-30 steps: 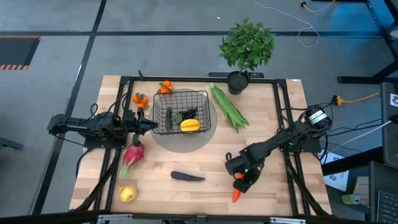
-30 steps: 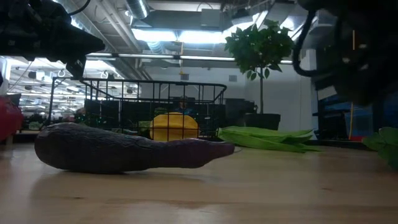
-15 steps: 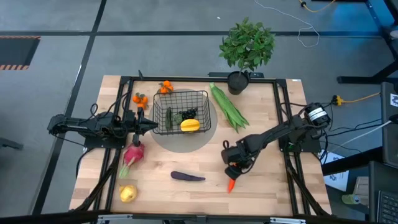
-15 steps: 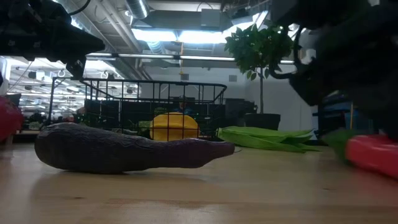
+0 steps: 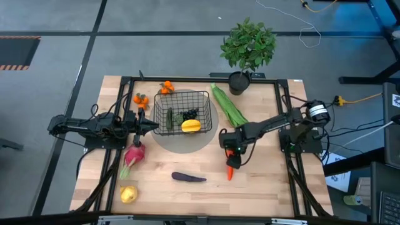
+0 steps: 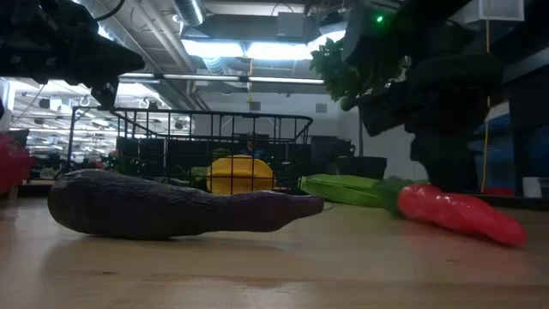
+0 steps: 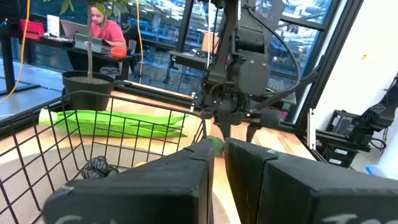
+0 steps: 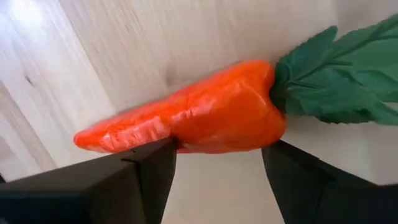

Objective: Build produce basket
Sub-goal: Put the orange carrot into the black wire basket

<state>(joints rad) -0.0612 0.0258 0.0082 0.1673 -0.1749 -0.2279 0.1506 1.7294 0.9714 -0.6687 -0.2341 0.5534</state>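
Your right gripper (image 5: 230, 157) has carried the carrot (image 5: 229, 170) in from the near right corner and now holds it between widely spread fingers, leafy end out to the side. The basket (image 5: 182, 111) lies ahead to its left, so delivery looks close. Your left gripper (image 5: 150, 125) waits pinched shut beside the basket.

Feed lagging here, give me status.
Right gripper holding carrot, carried above table. Left gripper shut, empty, beside basket. Eggplant lies clear.
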